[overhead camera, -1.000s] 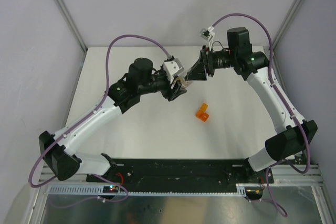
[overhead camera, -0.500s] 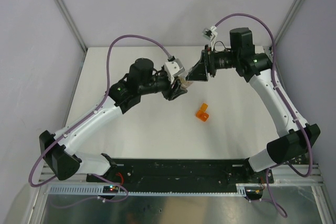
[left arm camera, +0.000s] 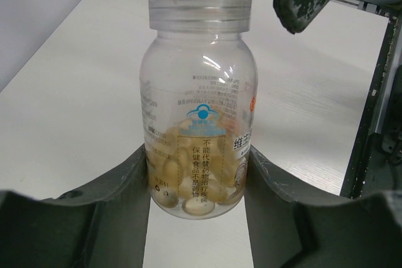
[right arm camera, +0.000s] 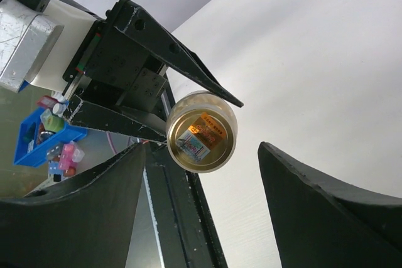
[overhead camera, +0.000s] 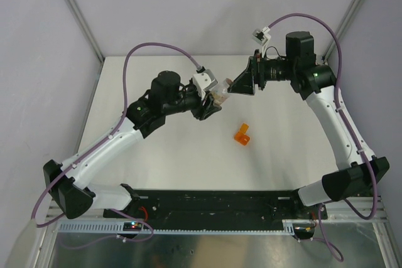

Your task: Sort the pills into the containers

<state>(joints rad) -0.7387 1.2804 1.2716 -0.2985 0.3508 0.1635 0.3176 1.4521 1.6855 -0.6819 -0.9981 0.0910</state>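
Label on the clear pill bottle is all Chinese print under a little blue logo. I can make out 保健食品 and 维生; the rest is too small to read. Pale yellowish pills are heaped at the gripped end. The left gripper clamps the bottle's lower body, wrist level, arm reaching in from the near edge. The right gripper faces it head-on, fingers spread wide either side of the capped end, not touching. The orange two-cell box sits on the white table, toward the arm bases from both grippers and apart from them. Pale lilac walls all round.
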